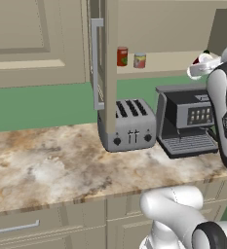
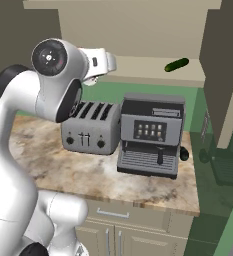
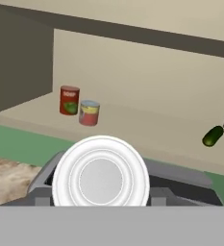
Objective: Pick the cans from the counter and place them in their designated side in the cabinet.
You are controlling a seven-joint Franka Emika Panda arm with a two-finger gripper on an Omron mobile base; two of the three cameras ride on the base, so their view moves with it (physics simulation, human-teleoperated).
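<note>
My gripper point(image 1: 200, 65) is up in front of the middle of the open cabinet's shelf point(image 1: 168, 61), shut on the dark red and white can point(image 1: 197, 61). In the hand view this can point(image 3: 100, 173) faces me end-on as a big white disc, and it hides the fingertips. The other can point(image 1: 140, 60), silvery-topped with yellow and red bands, stands on the left part of the shelf; the hand view shows this banded can point(image 3: 89, 113) too. The cabinet door point(image 1: 110, 48) with its grey bar handle point(image 1: 96, 63) stands open. The counter point(image 1: 61, 160) lies below.
A taller red can point(image 1: 122, 56) stands just left of the banded can. A small dark green object point(image 2: 176, 64) lies on the shelf's right part. On the counter under the cabinet stand a toaster point(image 1: 127, 125) and a coffee machine point(image 1: 188, 121), beneath the gripper.
</note>
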